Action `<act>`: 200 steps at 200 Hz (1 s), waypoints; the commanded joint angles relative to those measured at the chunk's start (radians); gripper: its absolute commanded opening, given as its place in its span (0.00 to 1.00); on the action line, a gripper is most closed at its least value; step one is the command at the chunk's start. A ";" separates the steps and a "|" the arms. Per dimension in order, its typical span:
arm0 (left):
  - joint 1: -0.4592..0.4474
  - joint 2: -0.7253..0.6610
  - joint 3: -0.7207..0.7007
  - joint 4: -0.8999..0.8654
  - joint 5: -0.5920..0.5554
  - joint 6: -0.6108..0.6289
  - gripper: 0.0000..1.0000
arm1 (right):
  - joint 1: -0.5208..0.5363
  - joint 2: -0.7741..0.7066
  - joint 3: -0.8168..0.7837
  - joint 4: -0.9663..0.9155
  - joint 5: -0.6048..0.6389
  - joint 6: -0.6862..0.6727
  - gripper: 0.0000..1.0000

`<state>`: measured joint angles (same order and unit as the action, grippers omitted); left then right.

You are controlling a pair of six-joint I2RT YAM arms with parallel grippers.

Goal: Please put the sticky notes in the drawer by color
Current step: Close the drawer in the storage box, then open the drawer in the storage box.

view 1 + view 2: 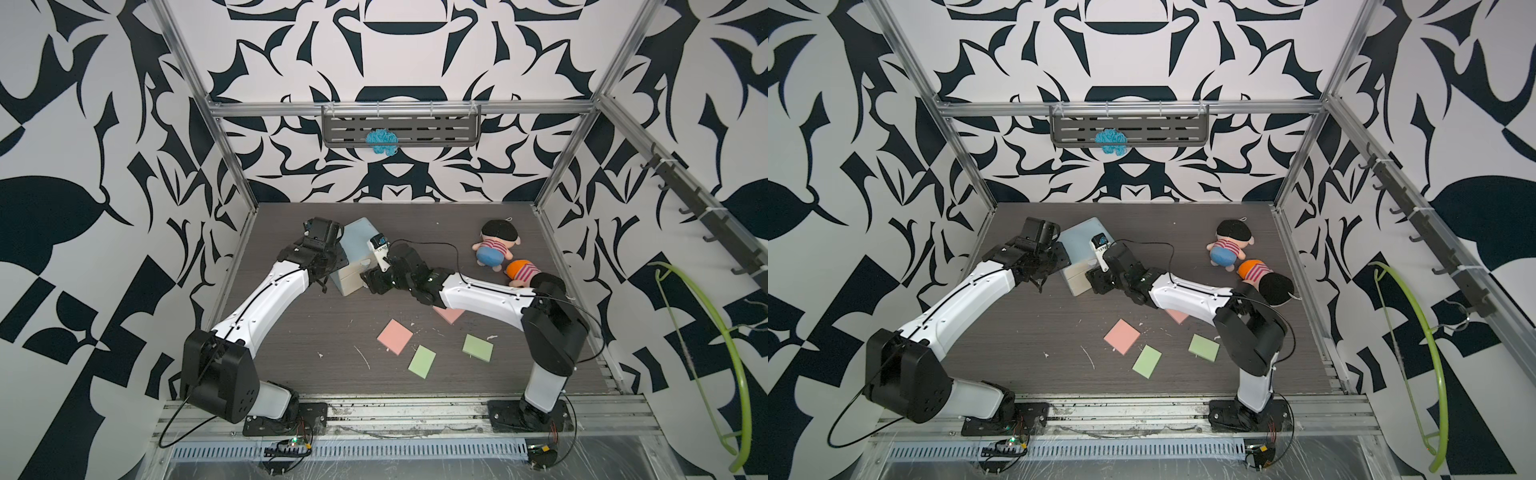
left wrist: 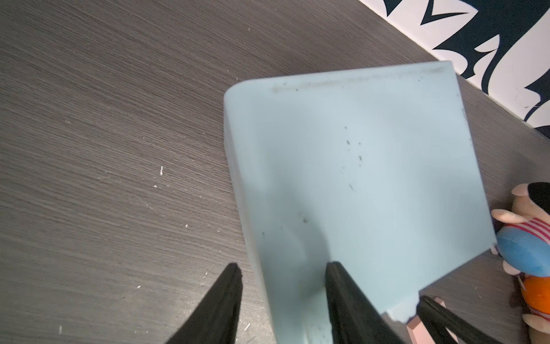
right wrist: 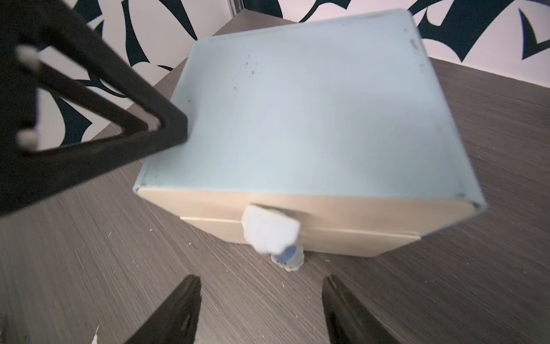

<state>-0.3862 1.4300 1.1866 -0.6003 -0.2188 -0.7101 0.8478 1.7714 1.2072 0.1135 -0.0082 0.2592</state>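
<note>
The right gripper point(image 3: 262, 278) hangs with its black jaws spread and nothing between them, just in front of the translucent bluish knobs point(image 3: 290, 259) on the cream drawer fronts of the small pale blue chest point(image 3: 297, 119). The left gripper point(image 2: 284, 266) is parted too, with one fingertip point(image 2: 336, 274) on the chest's top near its edge and the other beside the side wall. Well apart, nearer the arm bases, two pink square paper sticky notes point(image 1: 395, 336) and two light green sticky notes point(image 1: 422, 361) lie flat on the grey wood-grain table point(image 1: 311, 332).
</note>
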 commanded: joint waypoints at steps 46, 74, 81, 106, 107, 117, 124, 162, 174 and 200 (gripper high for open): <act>0.003 0.046 -0.032 -0.104 0.025 0.008 0.51 | -0.045 0.084 -0.084 0.327 -0.107 0.081 0.58; 0.003 0.042 -0.035 -0.105 0.026 0.008 0.51 | -0.046 0.133 -0.062 0.369 -0.113 0.080 0.54; 0.003 0.043 -0.035 -0.107 0.025 0.006 0.51 | -0.046 0.144 -0.055 0.369 -0.113 0.083 0.53; 0.003 0.045 -0.030 -0.112 0.028 0.006 0.51 | -0.049 0.179 -0.033 0.377 -0.125 0.092 0.51; 0.003 0.045 -0.030 -0.113 0.028 0.006 0.51 | -0.049 0.180 -0.033 0.377 -0.126 0.092 0.51; 0.003 0.045 -0.029 -0.114 0.027 0.006 0.51 | -0.049 0.190 -0.028 0.384 -0.134 0.098 0.50; 0.003 0.043 -0.028 -0.115 0.025 0.006 0.51 | -0.050 0.196 -0.025 0.390 -0.137 0.103 0.50; 0.003 0.046 -0.025 -0.118 0.028 0.006 0.51 | -0.051 0.211 -0.026 0.448 -0.156 0.123 0.49; 0.003 0.047 -0.022 -0.118 0.030 0.006 0.51 | -0.051 0.215 -0.023 0.456 -0.152 0.124 0.48; 0.003 0.047 -0.018 -0.124 0.031 0.009 0.51 | -0.050 0.221 -0.018 0.455 -0.147 0.128 0.40</act>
<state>-0.3862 1.4342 1.1873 -0.5926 -0.1989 -0.7105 0.7982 2.0045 1.1481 0.5037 -0.1474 0.3733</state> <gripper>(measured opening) 0.509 0.439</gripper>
